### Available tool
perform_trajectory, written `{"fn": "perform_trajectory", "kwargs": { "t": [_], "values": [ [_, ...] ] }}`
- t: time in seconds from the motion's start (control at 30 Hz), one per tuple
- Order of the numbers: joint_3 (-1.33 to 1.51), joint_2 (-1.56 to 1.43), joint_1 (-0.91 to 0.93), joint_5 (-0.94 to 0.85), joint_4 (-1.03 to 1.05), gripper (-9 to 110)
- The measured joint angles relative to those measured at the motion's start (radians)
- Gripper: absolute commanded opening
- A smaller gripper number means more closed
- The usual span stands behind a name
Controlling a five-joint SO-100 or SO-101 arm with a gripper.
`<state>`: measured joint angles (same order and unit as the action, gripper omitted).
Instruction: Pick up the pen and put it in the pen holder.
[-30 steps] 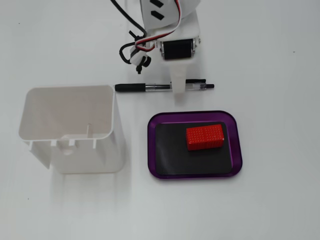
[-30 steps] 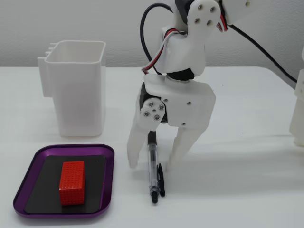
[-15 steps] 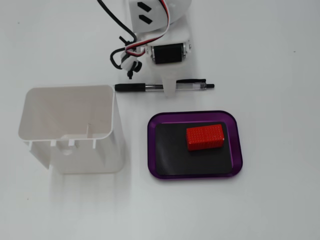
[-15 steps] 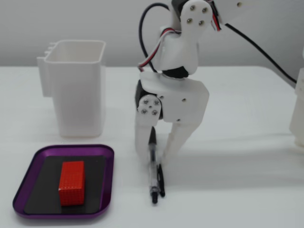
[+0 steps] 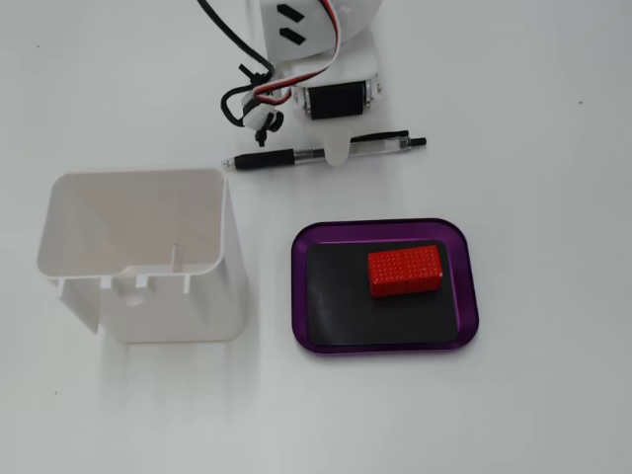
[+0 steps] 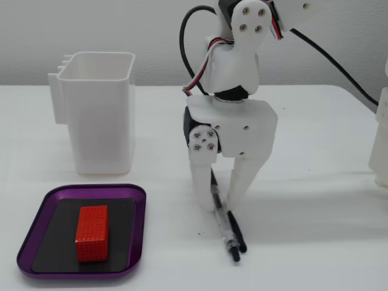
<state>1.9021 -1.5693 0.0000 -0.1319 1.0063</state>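
Observation:
A black and clear pen (image 5: 286, 157) lies flat on the white table, also seen in the other fixed view (image 6: 229, 233). My white gripper (image 6: 218, 205) stands over its middle, tips down at the table. The jaws are open, one finger (image 6: 200, 185) on each side of the pen, with a gap around the barrel. From above, the gripper (image 5: 339, 148) covers part of the pen. The white pen holder (image 5: 168, 306) stands upright and empty, left of the pen in this view, and at the back left in the other (image 6: 100, 121).
A purple tray (image 5: 385, 229) with a black mat holds a red block (image 5: 405, 270); it sits beside the holder, in front of the pen. It also shows at the front left (image 6: 140, 224) with the block (image 6: 92, 232). Black cables (image 5: 237, 99) hang by the gripper.

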Motion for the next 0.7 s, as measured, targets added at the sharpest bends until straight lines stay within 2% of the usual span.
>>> {"fn": "perform_trajectory", "kwargs": {
  "t": [0.37, 0.5, 0.7],
  "values": [
    [0.0, -0.522, 0.009, 0.002, 0.161, -1],
    [-0.012, -0.687, 0.067, 0.011, 0.167, -1],
    [-0.181, -0.721, 0.196, 0.141, 0.127, -1]
  ]
}}
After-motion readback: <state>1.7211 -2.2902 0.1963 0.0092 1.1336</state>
